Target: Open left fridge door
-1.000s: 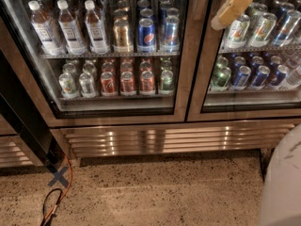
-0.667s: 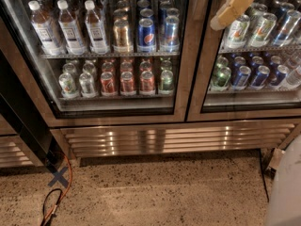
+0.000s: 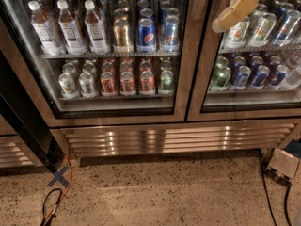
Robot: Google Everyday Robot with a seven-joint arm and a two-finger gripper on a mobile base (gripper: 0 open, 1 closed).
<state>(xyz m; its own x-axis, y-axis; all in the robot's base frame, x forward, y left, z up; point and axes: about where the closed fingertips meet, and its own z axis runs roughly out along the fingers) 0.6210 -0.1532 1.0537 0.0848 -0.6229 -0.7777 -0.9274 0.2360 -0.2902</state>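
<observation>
Looking at the fridge, you see the left fridge door (image 3: 117, 118) filling the left and centre of the view, its glass fronting bottles (image 3: 70, 26) and cans (image 3: 146, 33). Your end effector (image 3: 235, 9) hangs at the upper right, before the right door (image 3: 254, 109), near the frame between both doors; you cannot tell its state.

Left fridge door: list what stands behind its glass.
Behind the left fridge door: bottles and cans above, cans below; back rows are hidden. The gripper hangs by the right door.
</observation>
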